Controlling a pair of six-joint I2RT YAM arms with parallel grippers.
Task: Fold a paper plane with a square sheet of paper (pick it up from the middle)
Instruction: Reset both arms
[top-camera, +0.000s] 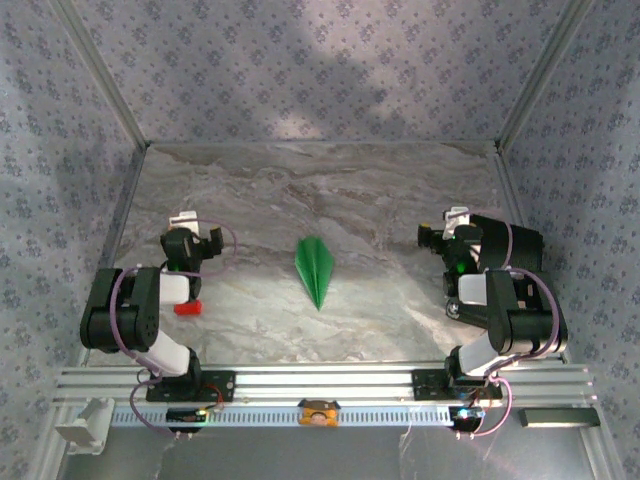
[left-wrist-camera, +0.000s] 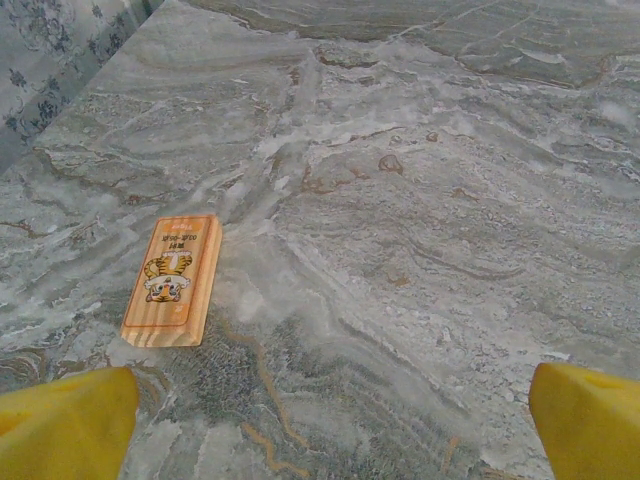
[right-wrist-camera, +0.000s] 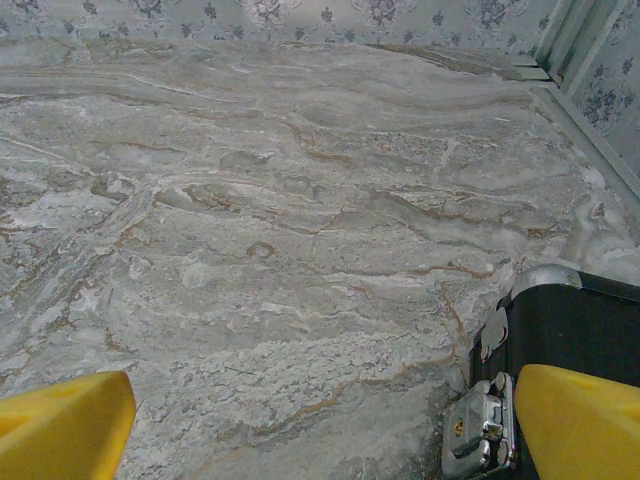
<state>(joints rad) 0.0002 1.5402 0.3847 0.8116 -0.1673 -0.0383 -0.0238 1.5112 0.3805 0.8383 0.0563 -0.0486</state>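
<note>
One plane, two grippers, both empty and spread wide.

The single green plane (top-camera: 315, 268) lies flat on the table (top-camera: 380, 200), between my arms, slim point toward the near edge, well apart from both grippers. My left gripper (left-wrist-camera: 330, 425) hangs released over bare marble, holding nothing; likewise my right gripper (right-wrist-camera: 325, 430). Each wrist view cuts my two yellow fingertips (left-wrist-camera: 65, 425) off at the bottom edge. One red block (top-camera: 187, 307) sits by my left arm, partly tucked under it. One wooden block (left-wrist-camera: 172, 280) with a tiger print lies ahead of my left gripper's fingertips, left of centre between them; I cannot tell whether it is the same block. One black case (right-wrist-camera: 575, 325) with a metal latch is cut off at the right.
</note>
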